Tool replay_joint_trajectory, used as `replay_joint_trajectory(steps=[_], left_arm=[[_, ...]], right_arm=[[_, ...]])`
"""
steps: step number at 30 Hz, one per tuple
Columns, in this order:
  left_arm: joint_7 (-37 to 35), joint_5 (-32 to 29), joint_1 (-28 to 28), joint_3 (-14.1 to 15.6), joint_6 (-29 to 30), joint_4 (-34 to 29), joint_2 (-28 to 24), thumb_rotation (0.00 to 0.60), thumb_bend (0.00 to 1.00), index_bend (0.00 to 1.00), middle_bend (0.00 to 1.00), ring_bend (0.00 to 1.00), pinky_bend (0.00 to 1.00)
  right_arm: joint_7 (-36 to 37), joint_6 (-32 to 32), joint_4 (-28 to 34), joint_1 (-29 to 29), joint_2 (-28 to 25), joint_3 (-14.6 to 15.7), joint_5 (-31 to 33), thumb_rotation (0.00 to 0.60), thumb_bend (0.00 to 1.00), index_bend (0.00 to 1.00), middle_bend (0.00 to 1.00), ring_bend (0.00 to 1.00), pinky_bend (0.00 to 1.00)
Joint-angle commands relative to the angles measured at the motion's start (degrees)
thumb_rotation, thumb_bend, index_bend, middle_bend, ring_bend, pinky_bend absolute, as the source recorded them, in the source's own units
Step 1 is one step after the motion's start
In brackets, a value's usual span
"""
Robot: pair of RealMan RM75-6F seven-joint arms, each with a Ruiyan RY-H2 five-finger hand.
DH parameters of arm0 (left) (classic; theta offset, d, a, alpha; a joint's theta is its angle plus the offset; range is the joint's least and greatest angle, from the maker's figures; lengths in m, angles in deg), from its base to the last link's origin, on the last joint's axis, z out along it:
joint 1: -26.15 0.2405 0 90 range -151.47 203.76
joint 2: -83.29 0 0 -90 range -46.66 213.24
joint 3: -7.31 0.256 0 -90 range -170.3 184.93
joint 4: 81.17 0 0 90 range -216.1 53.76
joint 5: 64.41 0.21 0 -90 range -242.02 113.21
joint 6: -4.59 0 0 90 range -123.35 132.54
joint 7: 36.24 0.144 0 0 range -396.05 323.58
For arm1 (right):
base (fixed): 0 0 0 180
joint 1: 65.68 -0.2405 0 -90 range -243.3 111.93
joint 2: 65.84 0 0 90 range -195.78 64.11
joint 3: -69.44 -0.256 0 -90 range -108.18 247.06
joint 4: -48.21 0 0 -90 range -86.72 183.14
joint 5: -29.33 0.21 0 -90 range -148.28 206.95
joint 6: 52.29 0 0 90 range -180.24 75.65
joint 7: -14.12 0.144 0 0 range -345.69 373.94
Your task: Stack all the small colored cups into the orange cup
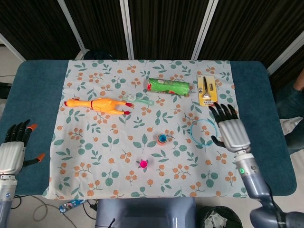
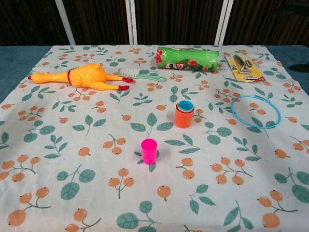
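With the blue cup (image 2: 186, 105) nested in the orange cup (image 2: 184, 117) mid-worktop, only 1 pink cup (image 2: 149, 151) stood just in front, so your empty, spread-fingered right hand (image 1: 230, 127) needed a gentle side pinch w/o tipping it.

— Where's the right hand (image 1: 229, 127)?
— Raised on its arm, fingers spread apart, holding nothing.
— And the left hand (image 1: 13, 148)?
— Raised at the near left edge, fingers likewise apart, nothing in it.
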State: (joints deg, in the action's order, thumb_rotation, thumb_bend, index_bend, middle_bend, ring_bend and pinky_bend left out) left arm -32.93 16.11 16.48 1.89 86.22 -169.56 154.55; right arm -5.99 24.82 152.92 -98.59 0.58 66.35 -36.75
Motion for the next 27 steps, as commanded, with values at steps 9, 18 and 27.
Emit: replay_joint_trajectory(steps=[9,18,27], left_arm=[[-1.8,5.01,-3.01,1.12,-3.29,-3.86,-3.05,0.6,0.1,0.11,0.0,0.0,0.0],[0.23,8.54,-15.13,0.56,-20.3,-12.73,-6.82,0.6,0.1,0.15,0.0,0.0,0.0],[2.54,-0.84,-26.69,-2.06,-38.34,-15.78,-2.06,0.6,0.07,0.2,0.0,0.0,0.0]], right_arm=[[9.51,16.33,-11.26,19.97,3.67,11.44,-14.93,0.6,0.34,0.01,0.0,0.0,0.02],[9.82,15.9,-14.61,21.73,5.44,8.62,-15.69,0.6,0.34,0.01,0.0,0.0,0.02],[9.41,12.65,-15.01,22.47,6.67,7.21,-15.1,0.6,0.34,0.01,0.0,0.0,0.02]])
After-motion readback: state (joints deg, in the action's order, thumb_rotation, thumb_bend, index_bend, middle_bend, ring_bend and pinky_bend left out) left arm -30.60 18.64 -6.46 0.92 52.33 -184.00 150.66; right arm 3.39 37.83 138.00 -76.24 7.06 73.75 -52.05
